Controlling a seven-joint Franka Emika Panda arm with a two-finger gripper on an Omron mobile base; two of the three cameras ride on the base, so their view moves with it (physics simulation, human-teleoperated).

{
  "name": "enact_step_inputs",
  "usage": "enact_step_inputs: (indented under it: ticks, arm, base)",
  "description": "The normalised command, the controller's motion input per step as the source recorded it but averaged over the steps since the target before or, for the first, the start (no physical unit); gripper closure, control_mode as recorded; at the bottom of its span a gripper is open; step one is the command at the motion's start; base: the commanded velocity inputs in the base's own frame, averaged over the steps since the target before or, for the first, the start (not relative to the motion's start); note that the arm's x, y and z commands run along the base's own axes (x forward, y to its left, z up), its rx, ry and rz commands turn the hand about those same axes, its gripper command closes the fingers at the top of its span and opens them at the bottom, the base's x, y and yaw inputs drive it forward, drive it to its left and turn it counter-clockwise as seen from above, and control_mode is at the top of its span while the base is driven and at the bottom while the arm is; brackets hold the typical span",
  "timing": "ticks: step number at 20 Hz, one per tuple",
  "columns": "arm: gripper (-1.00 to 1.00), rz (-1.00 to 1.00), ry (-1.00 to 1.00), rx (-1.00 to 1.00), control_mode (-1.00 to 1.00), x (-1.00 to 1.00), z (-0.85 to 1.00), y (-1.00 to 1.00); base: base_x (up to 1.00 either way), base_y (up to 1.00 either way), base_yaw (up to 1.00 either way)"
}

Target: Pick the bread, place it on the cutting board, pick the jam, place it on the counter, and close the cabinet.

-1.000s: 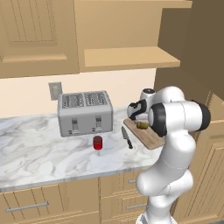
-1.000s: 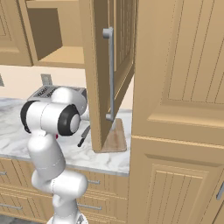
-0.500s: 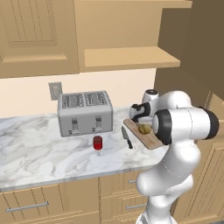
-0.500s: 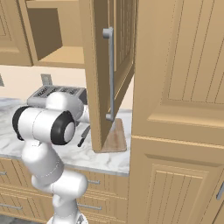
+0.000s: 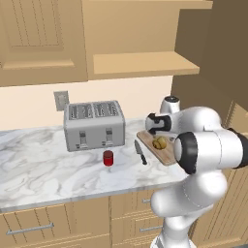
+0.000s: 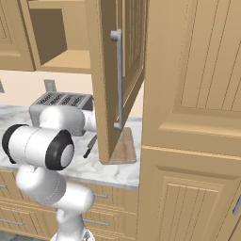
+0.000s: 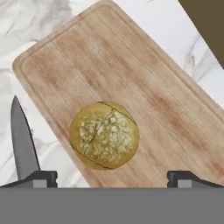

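Well clear above the bread [image 7: 104,134], tool [image 7: 112,177] wide open, empty.

The open cabinet door [image 6: 117,84] is hanging out over the cutting board [image 7: 144,96], blocking the way from the right. The knife [image 5: 140,152] is lying just left of the board, and the toaster [image 5: 94,125] is standing at the wall. Between the jam [image 5: 108,158] and the table [image 5: 34,169] edge, bare marble is lying open; the hand [image 7: 111,177] is hovering spread above the bread [image 7: 104,134].
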Motion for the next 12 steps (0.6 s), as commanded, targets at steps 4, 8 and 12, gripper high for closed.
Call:
enact_step_inputs:
  ticks: [4, 8, 12]
  arm:
    - [-1.00, 0.00, -0.02, 0.00, -1.00, -0.19, 0.39, 0.00]
    - [-1.00, 0.00, -0.04, 0.00, -1.00, -0.26, 0.37, 0.00]
    - [-1.00, 0.00, -0.10, 0.00, -1.00, -0.18, 0.19, 0.00]
  base:
    - [0.00, 0.00, 0.00]
    - [0.00, 0.00, 0.00]
    - [0.00, 0.00, 0.00]
